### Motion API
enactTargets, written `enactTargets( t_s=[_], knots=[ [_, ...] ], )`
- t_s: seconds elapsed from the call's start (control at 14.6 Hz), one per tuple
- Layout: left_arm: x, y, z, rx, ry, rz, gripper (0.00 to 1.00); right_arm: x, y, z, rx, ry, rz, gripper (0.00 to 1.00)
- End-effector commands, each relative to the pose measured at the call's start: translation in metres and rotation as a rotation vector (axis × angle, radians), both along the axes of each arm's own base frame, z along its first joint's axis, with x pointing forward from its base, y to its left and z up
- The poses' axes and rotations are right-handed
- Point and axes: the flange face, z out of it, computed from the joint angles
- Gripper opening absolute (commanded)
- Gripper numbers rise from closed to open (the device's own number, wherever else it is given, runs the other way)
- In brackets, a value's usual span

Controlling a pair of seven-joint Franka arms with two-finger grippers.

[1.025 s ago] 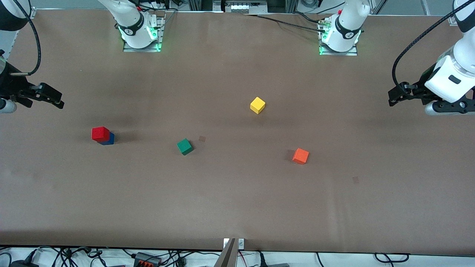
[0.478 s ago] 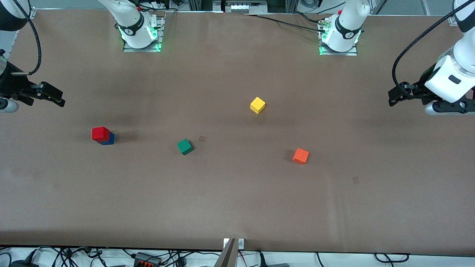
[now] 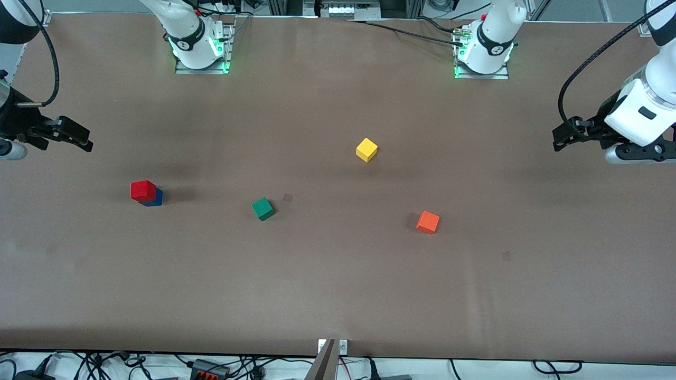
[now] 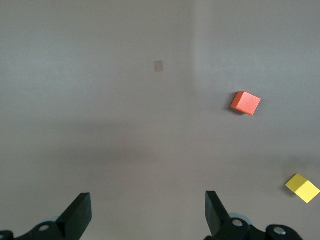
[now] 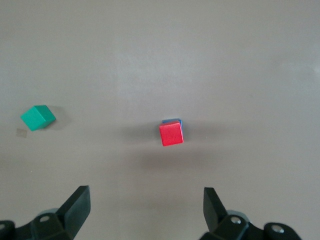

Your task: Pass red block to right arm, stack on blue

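Red on blue is what the tabletop (image 3: 338, 295) is showing: the red block (image 3: 142, 190) is sitting on top of the blue block (image 3: 155, 199), toward the right arm's end of the tabletop. Only a sliver of blue is peeking out from under it in the front view and in the right wrist view, where the red block (image 5: 171, 133) is covering nearly all of the blue block (image 5: 173, 121), so the stack looks slightly offset but is standing.

Judging from this, both the handover and the stacking appear to be done, and nothing of the task seems left beyond the arms clearing away.

Over the tabletop's edge at the right arm's end, the right tool (image 3: 74, 138) is hanging apart from the stack, its fingers spread wide and gripping nothing, as its own wrist view shows (image 5: 145, 207). At the opposite edge, the left tool (image 3: 567, 138) is hovering too, likewise released and empty, with its fingers apart in the left wrist view (image 4: 147, 217); that arm is waiting.

Three other cubes are lying untouched: the green cube (image 3: 263, 208) nearest the stack, the yellow cube (image 3: 366, 150) around the middle of the tabletop, and the orange cube (image 3: 428, 221) closer to the front camera than the yellow one.
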Motion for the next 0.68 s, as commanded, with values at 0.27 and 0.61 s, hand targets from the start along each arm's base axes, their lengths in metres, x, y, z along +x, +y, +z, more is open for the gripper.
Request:
enactTargets(
  t_s=[0.27,0.61],
  knots=[
    [0.0040,-0.0015,0.0055,0.013,0.001,0.009,1.00,-0.0096,-0.0002,0.0121,-0.011,0.007,-0.003,1.00],
    [0.0048,-0.0019,0.0097,0.017,-0.008,0.005,1.00,-0.0091,-0.0012,0.0125,-0.012,0.002,-0.005,1.00]
  ],
)
